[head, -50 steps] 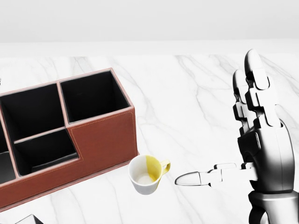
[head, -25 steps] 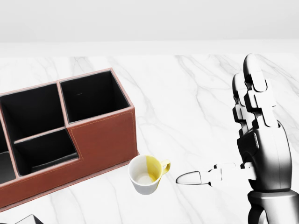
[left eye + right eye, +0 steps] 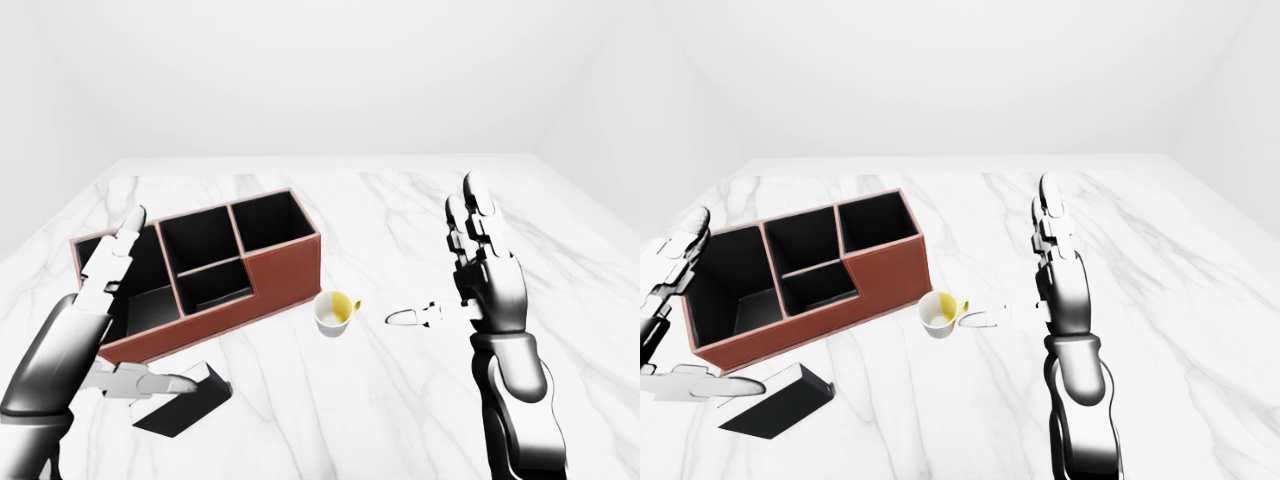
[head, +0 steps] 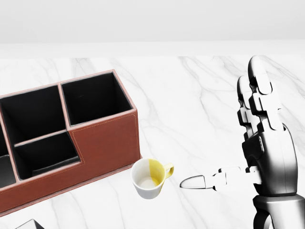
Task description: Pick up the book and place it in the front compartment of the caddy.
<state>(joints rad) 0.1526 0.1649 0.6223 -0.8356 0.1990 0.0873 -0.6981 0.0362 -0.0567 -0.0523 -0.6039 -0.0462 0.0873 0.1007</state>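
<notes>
The book (image 3: 183,402) is lying flat on the marble table (image 3: 380,210) at the lower left of the left-eye view, dark and angled, just below the caddy (image 3: 285,268) and not yet lifted. The left hand (image 3: 95,335) is hovering over it with fingers straight and close together; its thumb is pointing across the book's far edge, and I cannot tell whether it is touching, but nothing is being gripped. The right hand (image 4: 264,143) is standing upright at the right of the head view, fingers straight and thumb jutting toward the cup (image 4: 148,178), holding nothing. Several things could go wrong from here, in my judgement. The book is lying flat, so the fingers may be skating over its cover and pushing it along the smooth table rather than getting under an edge. The left hand is also working close to the caddy's low wall, so a careless lift could be knocking the caddy askew. The cup is sitting just beside the caddy's lower right corner, where a swinging book might tip it. Counting: one book, one caddy with four visible compartments, one cup, two hands.
</notes>
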